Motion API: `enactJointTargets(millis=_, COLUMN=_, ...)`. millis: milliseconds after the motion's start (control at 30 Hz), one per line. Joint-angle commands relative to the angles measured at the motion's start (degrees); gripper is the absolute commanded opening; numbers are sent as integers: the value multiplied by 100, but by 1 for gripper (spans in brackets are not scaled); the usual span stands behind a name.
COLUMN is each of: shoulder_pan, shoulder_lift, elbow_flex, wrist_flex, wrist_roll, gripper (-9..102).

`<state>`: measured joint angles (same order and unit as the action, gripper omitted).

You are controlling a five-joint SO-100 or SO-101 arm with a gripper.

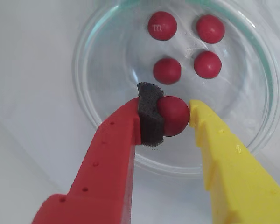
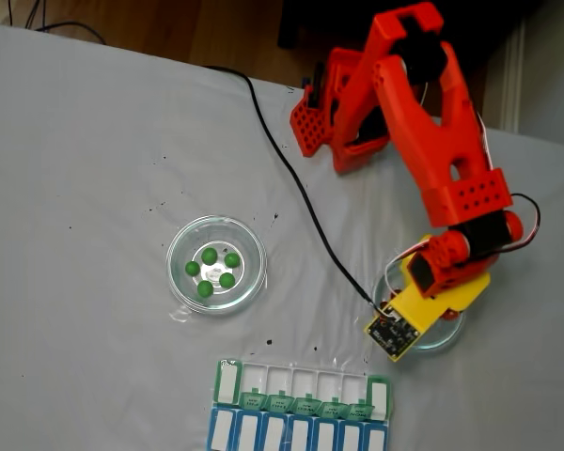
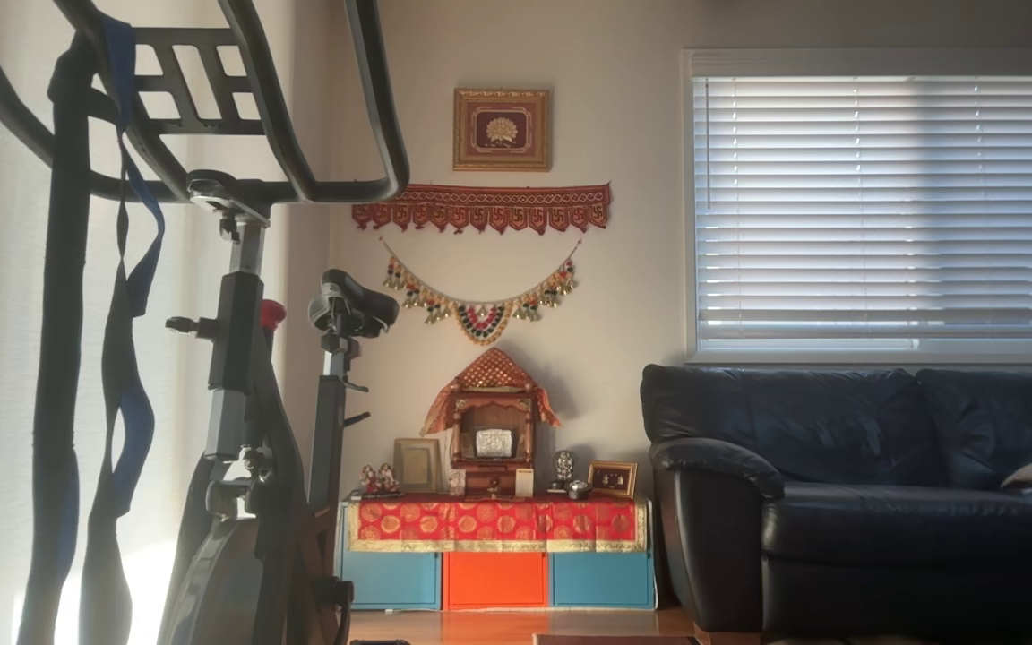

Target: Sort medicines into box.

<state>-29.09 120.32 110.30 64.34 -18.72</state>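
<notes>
In the wrist view the gripper (image 1: pixel 177 116) is clenched on a red ball (image 1: pixel 174 115): a dark foam pad (image 1: pixel 150 122) on the red finger (image 1: pixel 113 154) presses it from the left, and the yellow finger (image 1: pixel 214 140) meets it on the right. The ball is held inside a clear glass dish (image 1: pixel 107 135), whose far rim is cut off by the top edge. Four other red balls (image 1: pixel 167 71) lie loose on the dish floor beyond the fingers; one of them bears a small white letter.

In the fixed view the arm (image 2: pixel 432 141) reaches down over that same dish (image 2: pixel 448 334), hiding part of it — the rest shows on both sides of the yellow wrist part, with some red in it, and the fingertips are covered. A second glass dish (image 2: pixel 216 264) sits well apart to the left on the grey worktop (image 2: pixel 94 188), holding five green balls (image 2: pixel 212 271). The green-and-white box (image 2: pixel 301 383) lies at the bottom edge, touching a blue-and-white row (image 2: pixel 291 434) that the frame cuts off. Its compartments look empty, though they are too small to be sure. A black cable (image 2: pixel 291 178) runs across the worktop to the arm.

The other view shows a room — an exercise bike (image 3: pixel 238 376), a dark sofa (image 3: pixel 865 484) and a small shrine (image 3: pixel 491 430).
</notes>
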Motion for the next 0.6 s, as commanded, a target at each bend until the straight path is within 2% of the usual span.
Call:
enactJointTargets(millis=0, shoulder_pan=308, shoulder_lift=211, elbow_flex=-800, wrist_flex=88, wrist_roll=105, gripper=1)
enactJointTargets(millis=300, shoulder_pan=1292, shoulder_lift=-1143, elbow_flex=-2514, wrist_flex=466, wrist_roll=1011, gripper=1)
enactJointTargets(millis=433, shoulder_pan=1477, shoulder_lift=-1828, elbow_flex=-3410, wrist_flex=958, wrist_roll=1380, gripper=1)
enactJointTargets(millis=567, shoulder_pan=1494, shoulder_lift=-2268, elbow_flex=-3832, wrist_flex=984, wrist_roll=1477, gripper=1)
